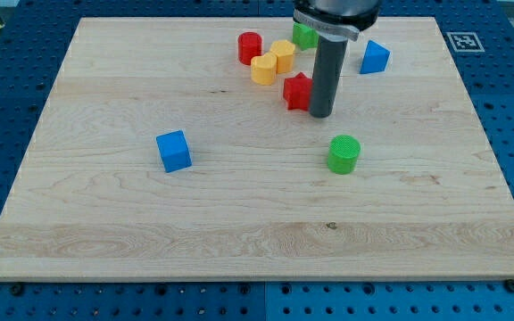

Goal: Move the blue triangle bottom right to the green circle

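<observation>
Standing upright over the far middle of the desk [105, 250], the tool is a plain dark rod with nothing to open or close and nothing held; my tip [321, 116] rests on the wood, a little toward the far right corner from the centre. Touching its left side, or very nearly so, is the red star-like block [297, 91]; the rod partly covers that block's right edge, so I cannot tell whether there is true contact. Beyond that, toward the far edge, sit two yellow blocks [272, 62] pressed together, their shapes roughly cylindrical or hexagonal, with the red cylinder [250, 46] just to their left. A green block [304, 36] lies close to the far edge, half hidden behind the rod's body, its shape unclear. The blue triangle [374, 57] stands to the right of the rod, near the far edge, apart from the tip and from every other block. The green circle [344, 153] lies nearer the front edge than the tip, slightly to its right, well apart from the blue triangle. The blue cube [174, 151] sits alone in the left half of the desk.
</observation>
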### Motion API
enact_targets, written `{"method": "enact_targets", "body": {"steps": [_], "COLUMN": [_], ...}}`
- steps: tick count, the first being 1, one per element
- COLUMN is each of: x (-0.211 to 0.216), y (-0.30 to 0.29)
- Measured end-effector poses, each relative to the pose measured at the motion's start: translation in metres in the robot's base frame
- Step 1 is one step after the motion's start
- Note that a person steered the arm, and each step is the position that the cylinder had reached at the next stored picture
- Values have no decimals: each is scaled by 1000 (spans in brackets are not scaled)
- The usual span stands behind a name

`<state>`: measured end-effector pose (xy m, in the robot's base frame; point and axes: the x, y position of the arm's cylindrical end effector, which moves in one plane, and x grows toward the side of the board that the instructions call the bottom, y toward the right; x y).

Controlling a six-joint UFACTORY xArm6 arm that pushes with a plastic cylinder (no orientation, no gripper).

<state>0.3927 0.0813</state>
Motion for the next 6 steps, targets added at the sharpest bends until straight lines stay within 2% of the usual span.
{"method": "enact_targets", "body": {"steps": [2, 4, 5, 6], "x": [-44, -44, -43, -43], "y": [-20, -20, -1, 52]}}
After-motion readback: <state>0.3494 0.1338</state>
